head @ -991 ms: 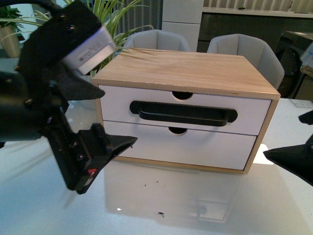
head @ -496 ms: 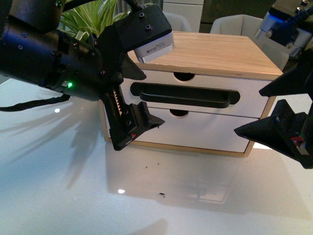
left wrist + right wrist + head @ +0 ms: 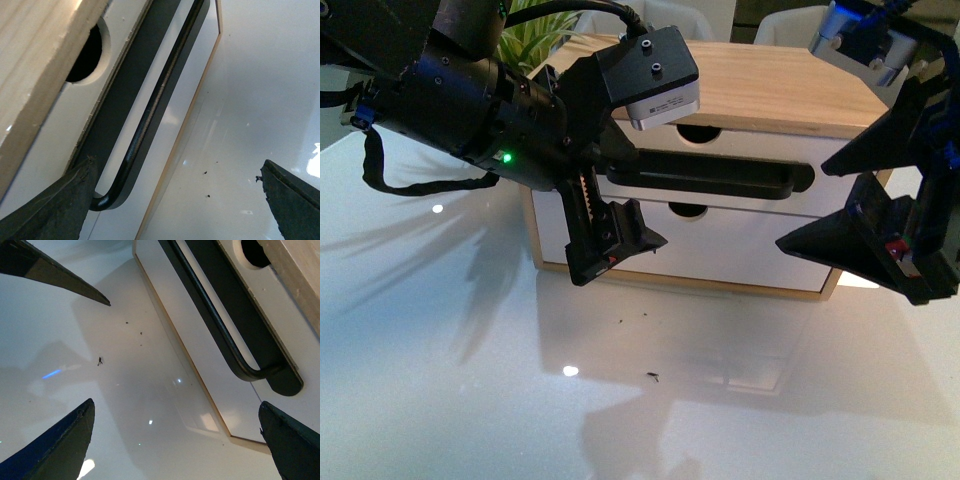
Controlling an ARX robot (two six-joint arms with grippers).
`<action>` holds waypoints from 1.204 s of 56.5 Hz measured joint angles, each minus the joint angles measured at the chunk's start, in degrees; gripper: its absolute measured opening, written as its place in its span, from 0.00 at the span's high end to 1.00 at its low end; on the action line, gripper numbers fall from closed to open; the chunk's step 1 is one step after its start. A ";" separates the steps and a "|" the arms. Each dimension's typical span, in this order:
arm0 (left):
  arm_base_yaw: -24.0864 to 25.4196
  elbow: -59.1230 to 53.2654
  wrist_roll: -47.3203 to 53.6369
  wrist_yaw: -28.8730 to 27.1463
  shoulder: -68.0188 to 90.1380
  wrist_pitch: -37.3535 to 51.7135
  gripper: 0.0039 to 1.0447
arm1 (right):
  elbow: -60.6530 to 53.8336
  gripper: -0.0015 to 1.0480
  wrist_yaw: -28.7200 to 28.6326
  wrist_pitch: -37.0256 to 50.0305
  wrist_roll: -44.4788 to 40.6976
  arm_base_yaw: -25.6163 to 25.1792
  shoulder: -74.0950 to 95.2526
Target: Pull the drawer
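The drawer [image 3: 840,150] is the upper one in a wooden cabinet [image 3: 770,75], white-fronted with a long black bar handle [image 3: 720,178] and a half-round notch [image 3: 700,133]. Its front looks flush with the cabinet. My left gripper [image 3: 642,195] stands open at the handle's left end, and one of its fingers [image 3: 50,210] lies beside the bar's bend [image 3: 150,115]. My right gripper [image 3: 800,208] hangs open just off the handle's right end [image 3: 220,325], apart from it. Neither holds anything.
Below the drawer is a similar white notched front without a handle [image 3: 750,250]. The cabinet stands on a glossy white table [image 3: 470,350] with a few dark crumbs [image 3: 650,377]. A plant [image 3: 535,20] and grey chairs [image 3: 790,20] stand behind.
Both arms have closed in on the drawer front. The left gripper has moved right to the handle's left end, and the right gripper has come leftward to the right end.
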 joint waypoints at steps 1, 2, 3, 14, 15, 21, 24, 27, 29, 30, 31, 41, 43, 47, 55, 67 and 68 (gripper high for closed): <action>0.00 0.11 0.09 -0.07 0.22 0.00 0.07 | 0.20 0.09 -0.02 0.09 0.00 0.07 0.26; 0.00 0.20 0.20 -0.11 0.44 0.00 0.07 | 0.35 0.09 0.00 0.28 0.00 0.17 0.55; 0.00 0.26 0.24 -0.15 0.52 0.00 0.07 | 0.44 0.09 0.02 0.37 0.00 0.22 0.70; 0.00 1.53 0.46 -0.59 2.58 0.61 0.07 | 1.84 0.09 0.24 1.31 0.02 0.72 3.08; 0.00 1.75 0.48 -0.77 2.84 0.76 0.07 | 2.05 0.09 0.37 1.49 0.02 0.76 3.43; 0.00 2.45 0.61 -0.87 3.37 0.83 0.07 | 3.04 0.09 0.63 2.14 0.07 0.98 4.87; 0.00 2.75 0.59 -0.90 3.67 1.22 0.07 | 3.58 0.09 0.68 2.25 0.09 1.03 5.55; 0.00 2.89 0.57 -0.77 3.89 1.55 0.07 | 4.09 0.09 0.79 2.36 0.11 1.09 6.16; 0.00 2.91 0.57 -0.72 3.98 1.55 0.07 | 4.35 0.09 0.76 2.36 0.13 1.11 6.45; 0.00 2.95 0.59 -0.70 4.07 1.55 0.07 | 4.57 0.09 0.79 2.36 0.15 1.14 6.69; 0.00 2.97 0.61 -0.70 4.09 1.55 0.07 | 4.68 0.09 0.79 2.36 0.17 1.18 6.80; 0.00 3.76 2.29 -1.29 4.76 0.37 0.07 | 6.36 0.09 1.01 2.40 0.24 1.79 8.92; 0.00 4.07 2.73 -1.20 4.94 -0.02 0.07 | 6.78 0.09 1.03 2.56 0.26 1.92 9.51; 0.00 4.28 3.23 -1.05 5.03 -0.57 0.07 | 7.50 0.09 1.07 2.75 0.31 2.16 10.38; 0.00 4.68 3.78 -0.98 5.07 -1.44 0.07 | 8.70 0.09 1.46 3.13 0.48 2.54 11.67; 0.02 4.83 4.09 -0.39 5.14 -1.73 0.07 | 10.12 0.09 1.88 3.85 0.74 2.78 14.19; 0.02 4.83 4.11 -0.37 5.14 -1.73 0.07 | 10.16 0.09 1.88 3.82 0.74 2.78 14.29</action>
